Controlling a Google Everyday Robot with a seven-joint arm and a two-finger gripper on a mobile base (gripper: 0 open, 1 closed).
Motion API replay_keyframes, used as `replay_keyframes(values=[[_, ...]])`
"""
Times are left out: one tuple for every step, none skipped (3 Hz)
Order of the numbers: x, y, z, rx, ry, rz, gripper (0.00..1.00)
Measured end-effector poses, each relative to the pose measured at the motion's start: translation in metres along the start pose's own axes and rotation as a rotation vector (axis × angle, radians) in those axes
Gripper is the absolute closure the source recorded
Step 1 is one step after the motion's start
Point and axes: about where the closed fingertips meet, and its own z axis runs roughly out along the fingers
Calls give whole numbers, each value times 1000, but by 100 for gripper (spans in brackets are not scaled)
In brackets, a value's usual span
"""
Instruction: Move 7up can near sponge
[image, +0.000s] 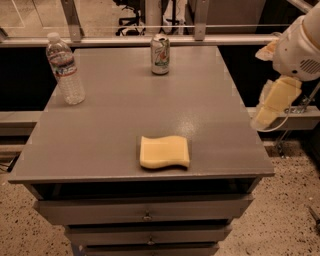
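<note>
The 7up can (160, 54) stands upright at the far middle of the grey table (115, 125), silvery-white and green with a silver top. The pale yellow sponge (164, 151) lies flat near the table's front edge, well in front of the can. My gripper (267, 112) hangs off the table's right side, below the white arm body (300, 47), at about mid-depth of the table. It is clear of both the can and the sponge and holds nothing that I can see.
A clear plastic water bottle (65, 67) stands upright at the table's far left. A rail (100, 41) runs behind the far edge. Drawers (145, 210) sit below the front edge. Speckled floor lies to the right.
</note>
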Motion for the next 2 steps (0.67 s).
replay_keyframes(values=[[-13,-63,42,40,-124,59,0],[-47,-134,98,83,-311,151,0]])
